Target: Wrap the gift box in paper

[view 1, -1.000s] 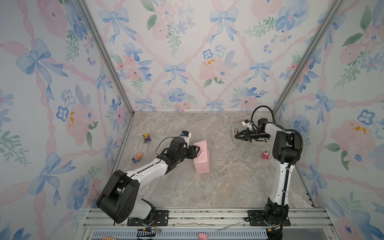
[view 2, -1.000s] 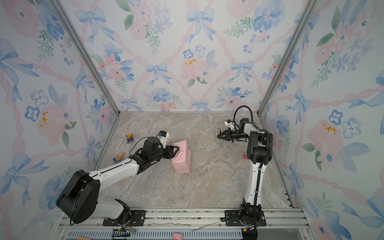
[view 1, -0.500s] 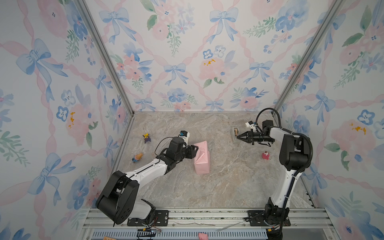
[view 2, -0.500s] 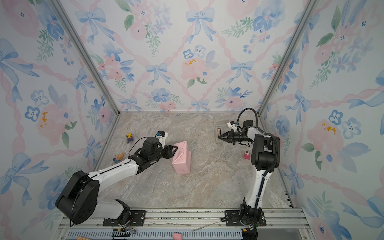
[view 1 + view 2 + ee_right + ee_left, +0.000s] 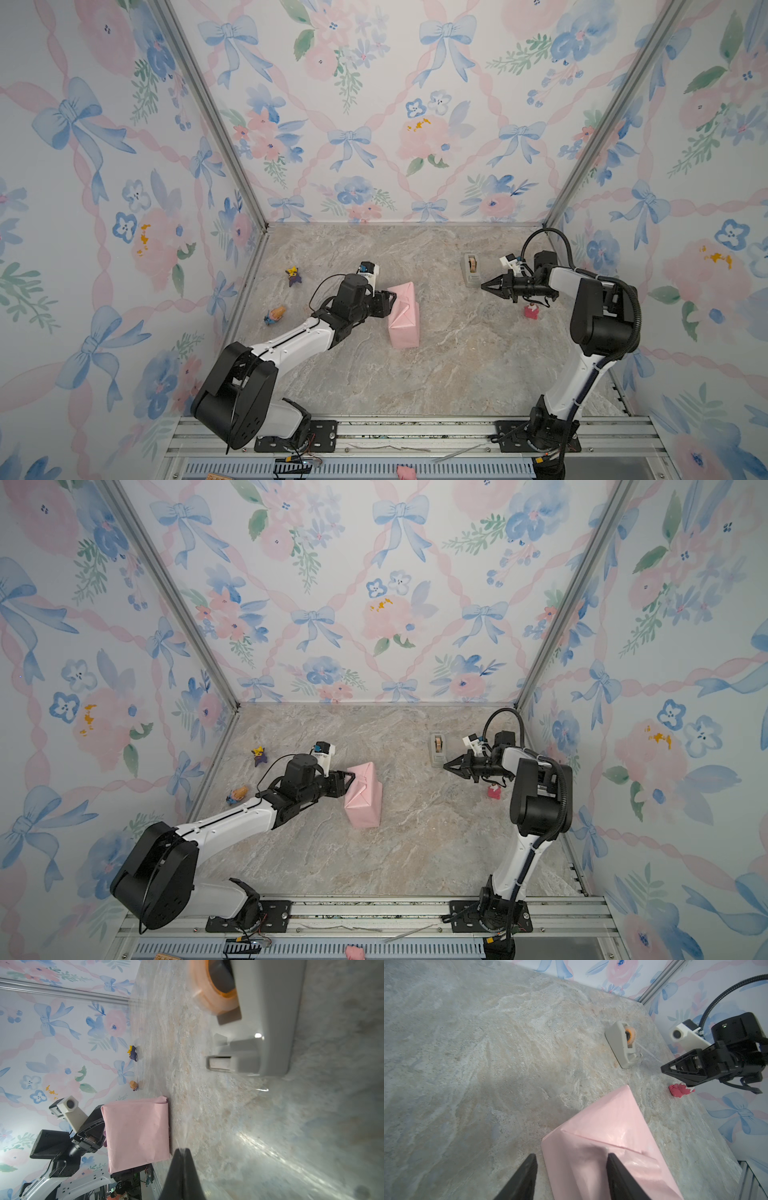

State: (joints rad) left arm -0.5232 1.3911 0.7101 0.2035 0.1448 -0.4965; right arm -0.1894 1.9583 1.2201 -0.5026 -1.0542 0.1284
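The gift box is hidden inside the pale pink paper (image 5: pixel 403 316) (image 5: pixel 363 798), which forms a wrapped parcel standing on edge mid-table. My left gripper (image 5: pixel 392 299) (image 5: pixel 351 779) is open at the parcel's far left end. In the left wrist view its fingers straddle that end (image 5: pixel 572 1159): one rests on the paper's folded flap (image 5: pixel 612 1126), the other hangs just beside the edge. My right gripper (image 5: pixel 483 286) (image 5: pixel 444 766) (image 5: pixel 182 1150) is shut on a thin clear tape strip (image 5: pixel 651 1054). The strip runs back to the grey tape dispenser (image 5: pixel 471 270) (image 5: pixel 266 1022).
A purple and yellow figure (image 5: pixel 294 276) and an orange one (image 5: pixel 275 314) lie near the left wall. A small red figure (image 5: pixel 531 311) sits under the right arm. Flowered walls close in three sides, and a metal rail (image 5: pixel 374 428) runs along the front.
My right gripper has drawn away from the dispenser toward the front, its elbow swinging out to the right. The left arm and the parcel have not moved.
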